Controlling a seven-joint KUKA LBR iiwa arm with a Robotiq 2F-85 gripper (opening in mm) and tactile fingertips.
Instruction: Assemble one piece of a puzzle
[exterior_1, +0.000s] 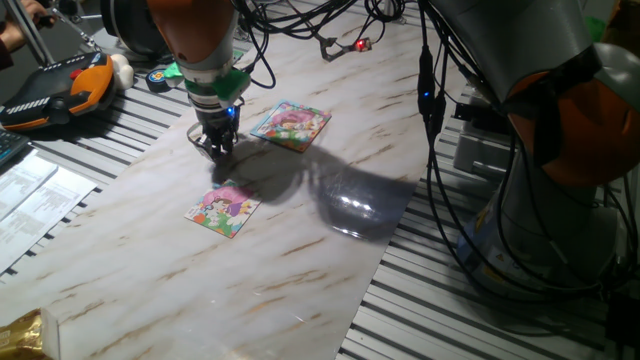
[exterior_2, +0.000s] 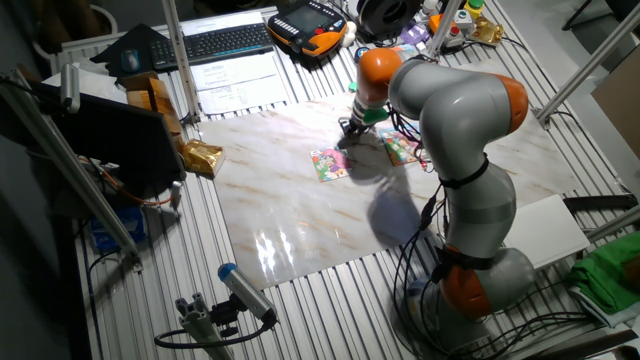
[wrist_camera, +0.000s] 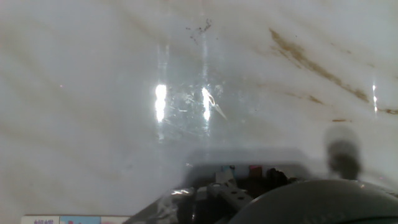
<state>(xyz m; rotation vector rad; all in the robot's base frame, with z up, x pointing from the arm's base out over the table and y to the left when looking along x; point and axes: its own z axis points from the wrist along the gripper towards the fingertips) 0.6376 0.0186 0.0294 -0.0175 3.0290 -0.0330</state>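
The KUKA arm rises from its base at the near-right edge of the desk in the other fixed view, grey links joined by orange bands; it bends at the elbow and reaches across toward the far side; the last link turns down so the wrist stands close to vertical, an orange segment above a grey flange with a green band; below it the gripper points straight down, its tips close above the marble surface; the jaws are dark and set near together, though whether they grip anything cannot be told; the hand view shows mostly the marble surface, with blurred dark gripper parts along its lower edge.
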